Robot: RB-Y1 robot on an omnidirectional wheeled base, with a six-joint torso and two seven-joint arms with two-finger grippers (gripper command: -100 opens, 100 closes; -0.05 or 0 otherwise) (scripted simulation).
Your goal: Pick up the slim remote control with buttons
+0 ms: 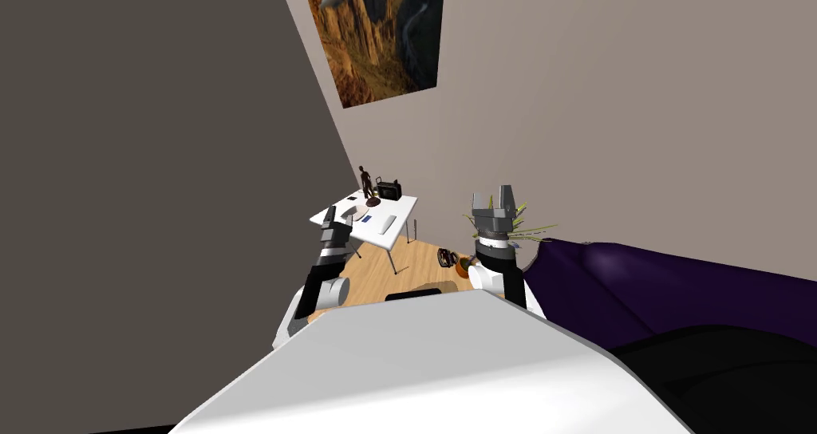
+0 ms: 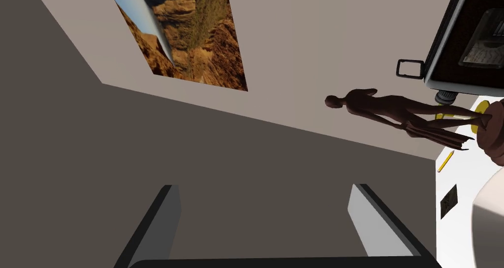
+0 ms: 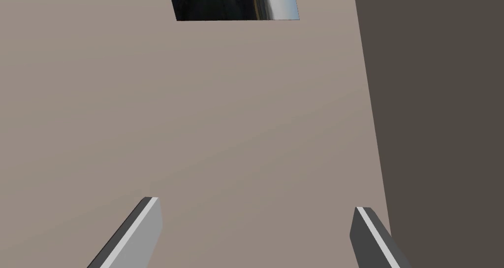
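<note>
Since the slim pale remote control (image 1: 388, 224) lay flat on the white table (image 1: 403, 206), near its front edge and well apart from the brown figurine (image 1: 365, 180) at the table's far side, the left gripper (image 1: 335, 221), spread wide and empty at the table's left corner, would best be brought over the tabletop and its blades set across the remote's narrow width. The right gripper (image 1: 495, 201) was raised off the table's right side, likewise spread and empty. No buttons could be made out on the remote, and the dark box (image 1: 388, 190) beside the figurine was too small to identify.
</note>
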